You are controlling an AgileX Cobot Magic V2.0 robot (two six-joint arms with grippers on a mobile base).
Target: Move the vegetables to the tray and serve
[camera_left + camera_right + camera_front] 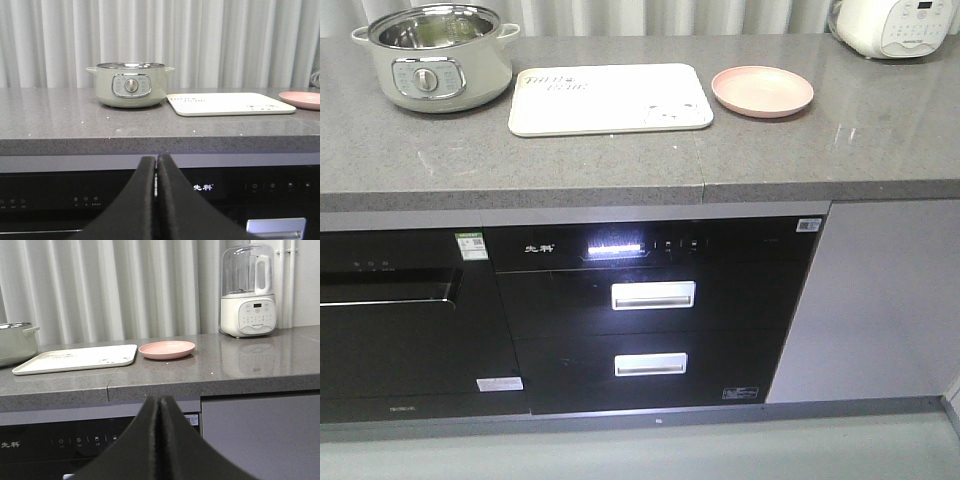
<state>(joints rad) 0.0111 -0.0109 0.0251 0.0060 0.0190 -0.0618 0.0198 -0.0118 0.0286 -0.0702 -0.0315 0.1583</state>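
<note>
The cream tray (610,98) lies flat on the grey counter, with nothing on it; it also shows in the left wrist view (230,103) and the right wrist view (75,359). No vegetables show in any view. My left gripper (156,160) hangs shut higher than the counter top, pointing forward, with nothing held. At the same height, further right, my right gripper (160,399) is shut and holds nothing. Neither gripper appears in the front view.
A pale green electric pot (435,55) stands left of the tray, and a bare pink plate (762,90) lies to its right. A white blender (248,290) stands at the far right. Black built-in appliances (650,310) fill the front under the counter.
</note>
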